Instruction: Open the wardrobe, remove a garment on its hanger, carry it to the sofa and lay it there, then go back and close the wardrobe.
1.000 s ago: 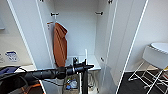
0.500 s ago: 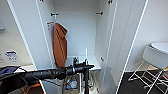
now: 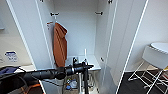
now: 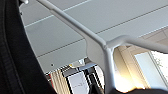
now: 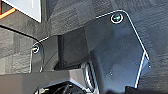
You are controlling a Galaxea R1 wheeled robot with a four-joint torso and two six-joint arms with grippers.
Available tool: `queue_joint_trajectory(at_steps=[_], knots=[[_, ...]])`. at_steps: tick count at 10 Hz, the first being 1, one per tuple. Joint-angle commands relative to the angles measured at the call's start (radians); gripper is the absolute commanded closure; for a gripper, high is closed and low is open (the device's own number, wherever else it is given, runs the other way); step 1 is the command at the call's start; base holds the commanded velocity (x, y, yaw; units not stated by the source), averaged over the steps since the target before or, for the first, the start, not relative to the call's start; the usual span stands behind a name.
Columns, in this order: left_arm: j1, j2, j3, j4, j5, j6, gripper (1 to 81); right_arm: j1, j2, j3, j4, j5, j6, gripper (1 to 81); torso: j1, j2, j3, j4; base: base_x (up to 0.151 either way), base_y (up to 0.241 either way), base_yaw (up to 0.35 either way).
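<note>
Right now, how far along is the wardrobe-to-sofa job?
Done: the wardrobe is open, both doors swung wide; an orange garment hangs inside. In hand: the left gripper is out in front of the opening, and its wrist view has a white hanger close up beside black fabric, likely the jacket; grip unconfirmed. Left: carrying it to the sofa, laying it down, closing the doors.

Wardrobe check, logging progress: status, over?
Wardrobe doors open. Left gripper out in front of it, white hanger close by its wrist camera; hold unconfirmed. Orange garment hangs inside, left side. White chair off right, apart.
</note>
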Motion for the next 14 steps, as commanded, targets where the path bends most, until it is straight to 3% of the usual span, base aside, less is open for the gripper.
queue_joint_trajectory(at_steps=[1, 6, 14], knots=[[-0.165, -0.023, 0.052, 0.02, -0.036, 0.0, 81.1, 0.018, -0.046, 0.028, -0.019, -0.045, -0.003, 1.0, 0.0, 0.0, 0.0, 0.0, 0.0, 0.0, -0.17], [-0.137, -0.096, 0.106, 0.039, -0.018, 0.003, 81.1, -0.024, -0.181, 0.164, -0.059, -0.057, -0.003, 1.0, 0.0, 0.0, 0.0, 0.0, 0.0, 0.0, -0.176], [-0.129, -0.124, 0.15, 0.059, 0.016, 0.002, 81.1, -0.047, -0.187, 0.175, -0.056, -0.057, -0.003, 1.0, 0.0, 0.0, 0.0, 0.0, 0.0, 0.0, -0.19]])
